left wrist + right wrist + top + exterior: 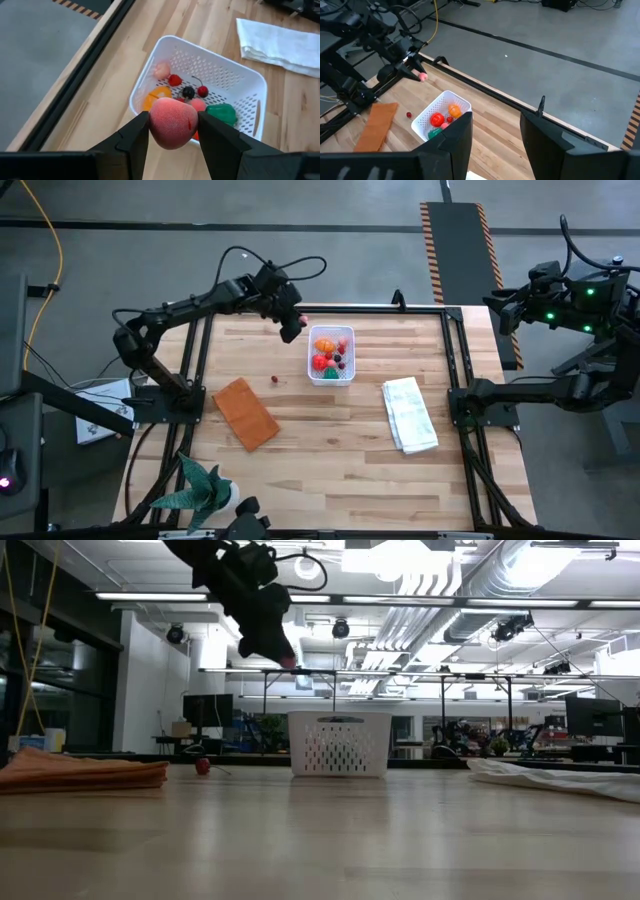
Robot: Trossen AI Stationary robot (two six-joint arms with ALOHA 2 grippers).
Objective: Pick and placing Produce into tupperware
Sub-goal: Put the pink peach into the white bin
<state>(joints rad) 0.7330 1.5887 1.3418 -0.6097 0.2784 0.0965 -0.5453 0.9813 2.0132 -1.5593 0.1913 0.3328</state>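
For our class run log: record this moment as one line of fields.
left hand: shut on pink fuzzy peach-like toy, raised beside white perforated plastic tub | right hand: open, off table | small red berry: on table

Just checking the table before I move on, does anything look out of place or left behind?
One small red berry lies loose on the table between the orange-brown mat and the white perforated tub, while the other produce sits inside. The left gripper holds a pink peach-like piece above the tub's edge. Nothing looks spilled or damaged.
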